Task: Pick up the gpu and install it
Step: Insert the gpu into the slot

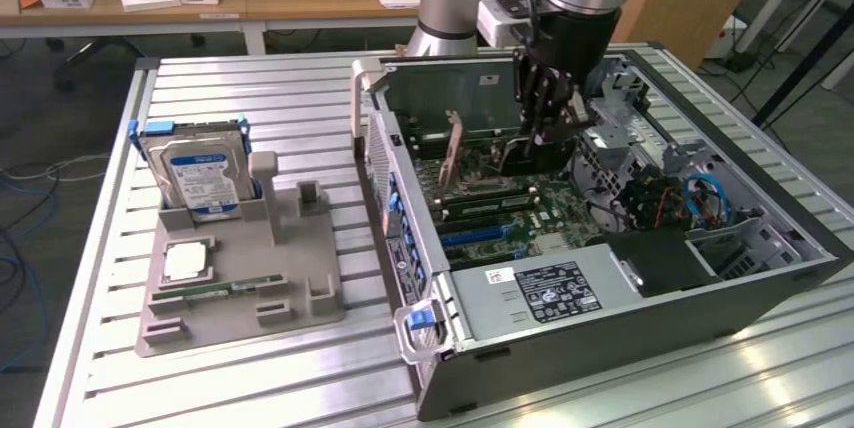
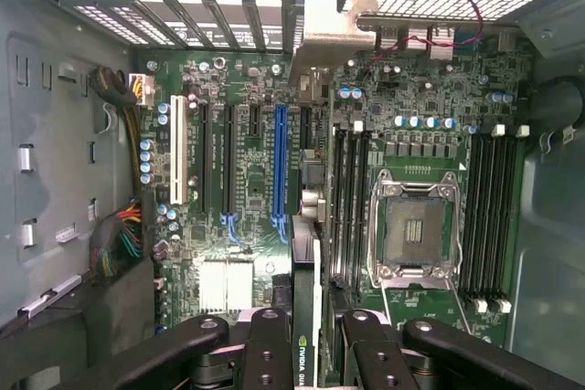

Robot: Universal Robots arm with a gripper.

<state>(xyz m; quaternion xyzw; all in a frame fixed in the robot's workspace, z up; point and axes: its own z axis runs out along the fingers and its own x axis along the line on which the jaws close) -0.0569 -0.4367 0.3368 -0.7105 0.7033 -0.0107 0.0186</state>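
My gripper [image 1: 545,133] reaches down into the open computer case [image 1: 627,333] and is shut on the gpu [image 1: 501,156], a thin dark card held on edge above the motherboard [image 1: 534,218]. In the wrist view the gpu [image 2: 301,361] runs edge-on from between my fingers [image 2: 265,349] toward the case's rear wall. Its pale metal bracket [image 2: 334,34] sits near the rear slot openings. The card hangs between the blue expansion slot [image 2: 279,166] and the memory slots [image 2: 347,203]. I cannot tell whether it touches a slot.
On the slatted metal table left of the case stands a grey holder [image 1: 287,288]. It carries an upright silver hard drive [image 1: 200,180], a processor chip [image 1: 184,261] and a green RAM stick [image 1: 214,291]. A power supply [image 1: 541,293] and cable bundles [image 1: 681,198] crowd the case.
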